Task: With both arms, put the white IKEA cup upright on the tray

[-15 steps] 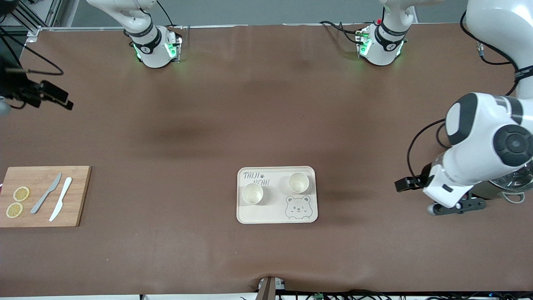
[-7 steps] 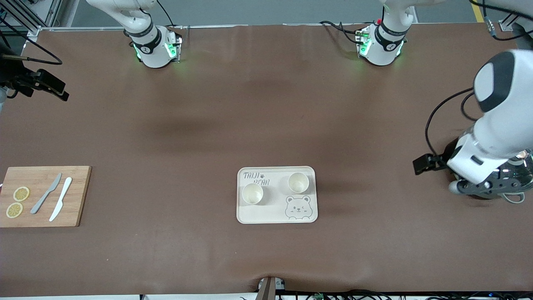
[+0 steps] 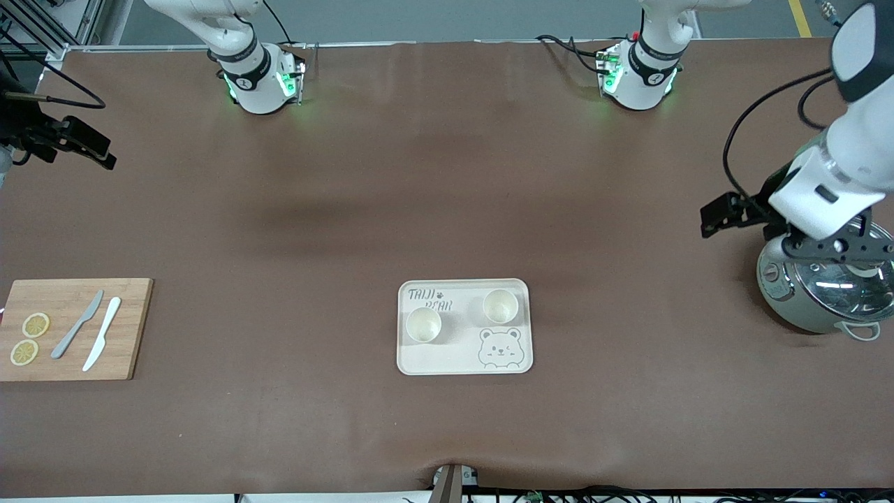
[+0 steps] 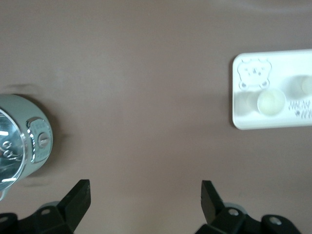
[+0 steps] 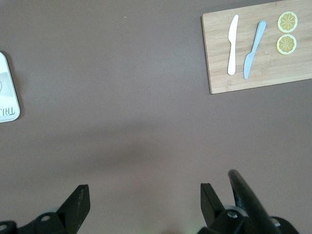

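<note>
The cream tray with the bear drawing lies mid-table. Two white cups stand upright on it: one toward the right arm's end, the other above the bear face. My left gripper is open and empty, up in the air over the rim of a pot at the left arm's end. Its wrist view shows the open gripper, the tray and a cup. My right gripper is open and empty over bare table at the right arm's end; in the front view it sits at the frame's edge.
A silver-green pot with a glass lid stands under the left gripper. A wooden cutting board with two knives and lemon slices lies at the right arm's end. Brown table cloth spreads between them.
The left arm has risen and swung toward its base, away from the tray, uncovering the pot. The right gripper rose slightly. The cups and tray have not moved.
</note>
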Robot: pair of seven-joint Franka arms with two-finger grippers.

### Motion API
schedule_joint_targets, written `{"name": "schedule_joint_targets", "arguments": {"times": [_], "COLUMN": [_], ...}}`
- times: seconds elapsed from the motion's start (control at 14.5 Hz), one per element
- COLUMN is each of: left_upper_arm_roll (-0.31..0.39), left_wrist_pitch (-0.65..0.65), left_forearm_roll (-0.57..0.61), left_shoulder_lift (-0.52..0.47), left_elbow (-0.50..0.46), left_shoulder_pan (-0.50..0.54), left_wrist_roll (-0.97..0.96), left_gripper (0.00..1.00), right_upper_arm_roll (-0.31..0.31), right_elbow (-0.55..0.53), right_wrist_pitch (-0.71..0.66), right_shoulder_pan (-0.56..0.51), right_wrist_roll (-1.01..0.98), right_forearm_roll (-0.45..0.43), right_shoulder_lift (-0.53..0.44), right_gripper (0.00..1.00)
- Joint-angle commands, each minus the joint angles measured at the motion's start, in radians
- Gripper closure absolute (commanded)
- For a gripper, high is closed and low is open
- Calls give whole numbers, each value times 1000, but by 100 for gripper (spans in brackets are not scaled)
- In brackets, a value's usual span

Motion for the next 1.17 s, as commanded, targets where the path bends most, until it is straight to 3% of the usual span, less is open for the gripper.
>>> {"name": "schedule_joint_targets", "arguments": {"times": [0.0,0.28,0.55,1.1], "left_upper_arm_roll": [40,47,92,107], "left_wrist_pitch": [-36,11,53,59], "left_forearm_roll": [-26,-8,-3,38], "left_shoulder_lift": [-89,-147,-161,-170], "left_elbow": [-58,-156,-205,-266], "left_shoulder_pan": [-11,-17,-20,-17], "left_wrist_roll": [67,139,205,258], "left_gripper": [0,0,0,0], "right_upper_arm_roll": [3,3,16,16], "right_elbow": [14,17,46,81], "right_wrist_pitch": [2,3,0,-7], "right_shoulder_pan": [6,6,20,17], "right_wrist_roll": [17,17,16,2], "right_forearm_roll": [-12,-12,-23,-23], "right_shoulder_lift": [5,8,11,20], "right_gripper": [0,0,0,0]}}
